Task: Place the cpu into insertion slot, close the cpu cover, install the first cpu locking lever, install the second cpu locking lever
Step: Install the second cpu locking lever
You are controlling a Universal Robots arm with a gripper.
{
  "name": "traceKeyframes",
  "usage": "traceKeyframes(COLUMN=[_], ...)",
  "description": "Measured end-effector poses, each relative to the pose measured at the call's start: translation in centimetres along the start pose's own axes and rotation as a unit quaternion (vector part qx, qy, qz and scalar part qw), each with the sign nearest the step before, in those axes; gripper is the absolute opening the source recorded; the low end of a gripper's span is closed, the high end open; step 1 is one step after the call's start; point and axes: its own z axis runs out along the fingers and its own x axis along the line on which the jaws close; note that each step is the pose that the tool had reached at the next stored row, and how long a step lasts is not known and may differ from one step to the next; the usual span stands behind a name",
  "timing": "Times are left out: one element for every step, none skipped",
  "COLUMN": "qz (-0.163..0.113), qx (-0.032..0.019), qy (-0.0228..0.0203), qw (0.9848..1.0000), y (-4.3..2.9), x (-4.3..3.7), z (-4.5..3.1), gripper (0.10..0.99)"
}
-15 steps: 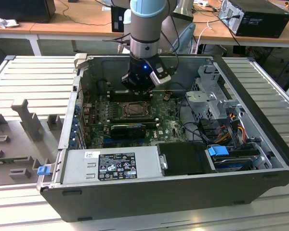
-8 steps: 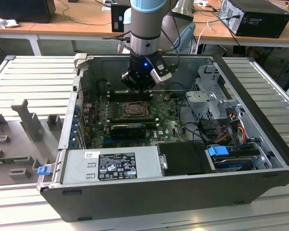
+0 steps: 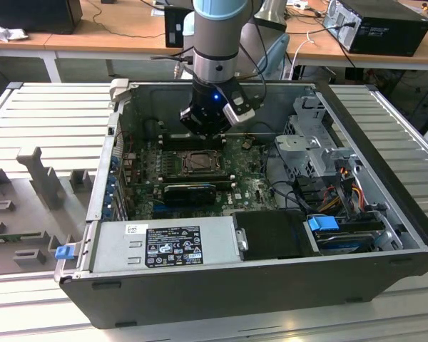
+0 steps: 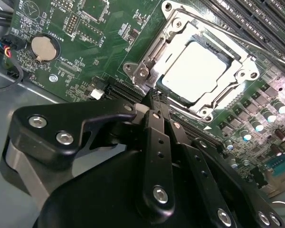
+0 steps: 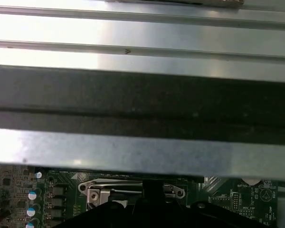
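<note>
The cpu (image 4: 194, 71) lies flat in the insertion slot (image 3: 198, 162), its pale face showing through the window of the cpu cover (image 4: 237, 64). The silvery cover is down around the chip. A thin metal lever rod (image 4: 213, 29) runs along one side of the socket. My gripper (image 4: 154, 97) is shut with nothing between its black fingers (image 4: 156, 137), and their tips sit at the socket's edge by a corner of the cover. In the exterior view the gripper (image 3: 205, 139) hangs just above the far side of the socket. The socket's metal frame (image 5: 133, 190) also shows in the first wrist view.
The green motherboard (image 3: 250, 189) lies inside an open computer case (image 3: 221, 299). A black ribbed card (image 3: 189, 192) sits in front of the socket and a power supply (image 3: 167, 242) further forward. A drive cage (image 3: 307, 135) with cables stands at the exterior view's right. A coin battery (image 4: 42, 47) and memory slots (image 4: 256, 19) flank the socket.
</note>
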Motion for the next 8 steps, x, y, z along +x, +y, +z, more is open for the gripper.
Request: traceKeyframes(qz=[0.000, 0.000, 0.000, 0.000, 0.000, 0.000, 0.000, 0.000], qx=[0.0000, 0.0000, 0.0000, 0.0000, -0.0001, -0.0001, 0.0000, 0.0000], qy=[0.0000, 0.0000, 0.0000, 0.0000, -0.0001, -0.0001, 0.0000, 0.0000], qw=[1.0000, 1.0000, 1.0000, 1.0000, 1.0000, 1.0000, 1.0000, 1.0000], y=[-0.05, -0.08, -0.13, -0.25, -0.33, -0.34, -0.36, -0.39], x=[0.00, 0.00, 0.01, 0.01, 0.02, 0.02, 0.02, 0.02], z=[0.00, 0.00, -0.01, -0.01, -0.01, -0.01, -0.02, -0.02], gripper=[0.106, 0.106, 0.106, 0.106, 0.106, 0.106, 0.106, 0.106])
